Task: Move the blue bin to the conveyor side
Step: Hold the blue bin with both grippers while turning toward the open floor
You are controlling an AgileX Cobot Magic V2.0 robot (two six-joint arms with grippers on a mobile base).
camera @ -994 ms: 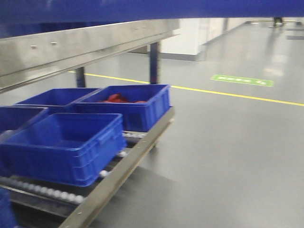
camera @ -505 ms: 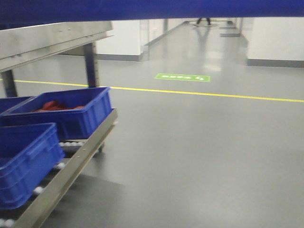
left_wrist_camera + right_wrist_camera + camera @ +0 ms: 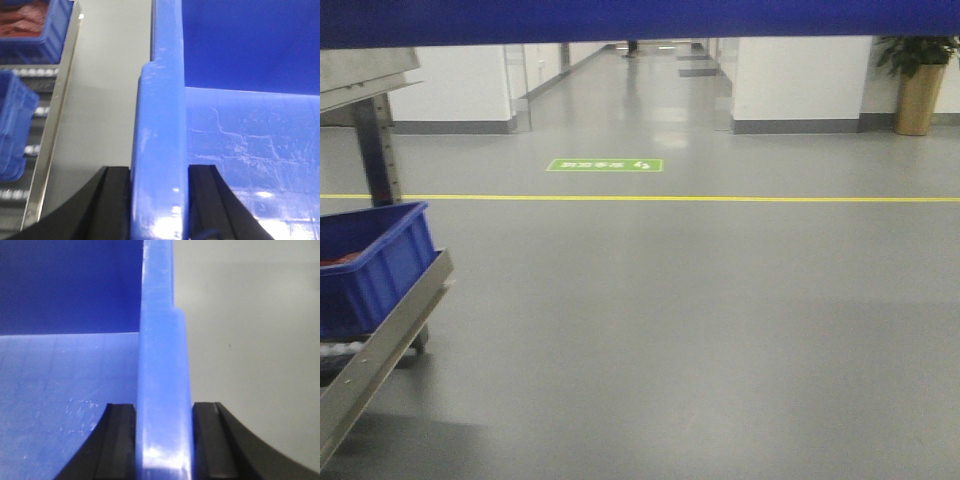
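Note:
The blue bin is held up between both grippers. In the front view only a blue band of it [image 3: 640,20] shows along the top edge. My left gripper [image 3: 159,200] is shut on the bin's left rim [image 3: 160,115], with black fingers on both sides of the wall. My right gripper [image 3: 164,440] is shut on the right rim [image 3: 162,355] in the same way. The bin's scuffed inside floor [image 3: 250,150] looks empty. Grey floor lies below the bin. The conveyor belt is out of view.
At the left stands a steel roller rack [image 3: 380,335] holding another blue crate [image 3: 370,265] with red packets, also in the left wrist view [image 3: 30,25], and one more blue crate [image 3: 12,130]. Ahead are a yellow floor line [image 3: 720,198], a green floor sign [image 3: 605,165] and a potted plant [image 3: 920,85].
The front view has swung to the right. The rack and its crates slid to the left edge, most of them out of frame. A corridor and a plant have come into view.

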